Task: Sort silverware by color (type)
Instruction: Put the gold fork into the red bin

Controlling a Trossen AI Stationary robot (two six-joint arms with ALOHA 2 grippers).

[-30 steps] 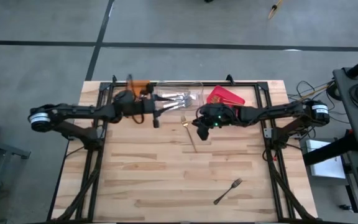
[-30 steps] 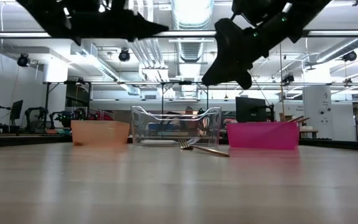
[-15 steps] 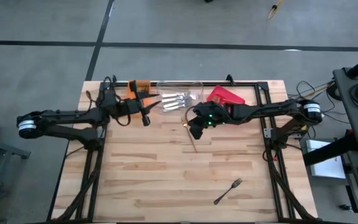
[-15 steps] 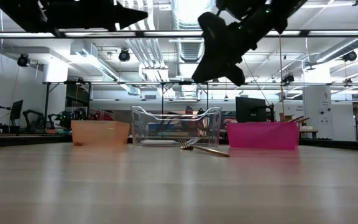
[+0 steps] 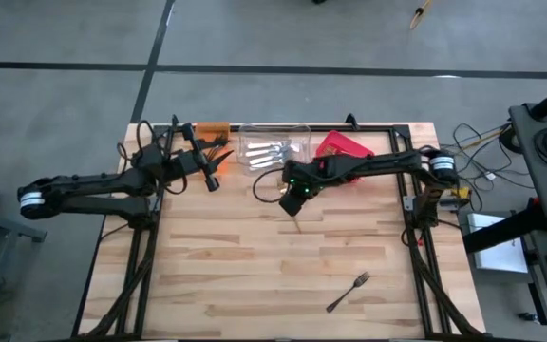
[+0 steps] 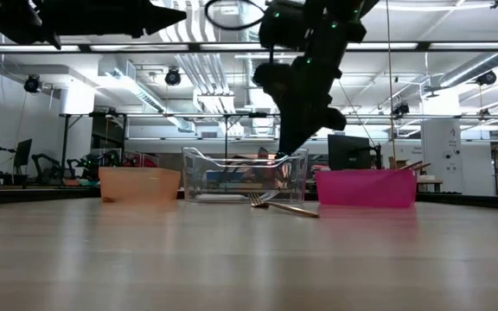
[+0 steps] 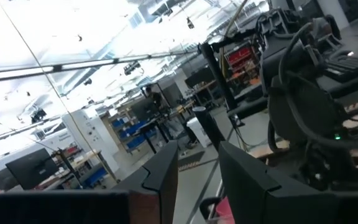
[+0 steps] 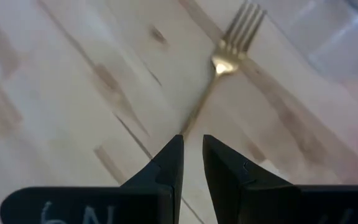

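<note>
A gold fork [image 8: 225, 62] lies flat on the wooden table [image 5: 254, 275], just in front of the clear bin [image 5: 273, 147]. Its handle end [image 5: 298, 224] shows from under my right gripper [image 5: 294, 203]. That gripper [image 8: 192, 140] hangs above the handle and points steeply down. Its fingers stand a narrow gap apart with nothing between them, well clear of the table in the low view [image 6: 288, 149]. Several silver forks [image 5: 272, 150] lie in the clear bin. My left gripper [image 5: 212, 180] is open and empty [image 7: 197, 149], drawn back near the orange bin [image 5: 212, 130].
Three bins stand in a row along the far edge: orange, clear, and red [image 5: 343, 147]. A lone fork [image 5: 349, 291] lies near the table's front right. The middle and near left of the table hold nothing else.
My left gripper has pulled back from the clear bin toward the table's left edge and tipped upward. My right gripper has come down above the gold fork and tipped steeply downward. The fork has stayed put.
</note>
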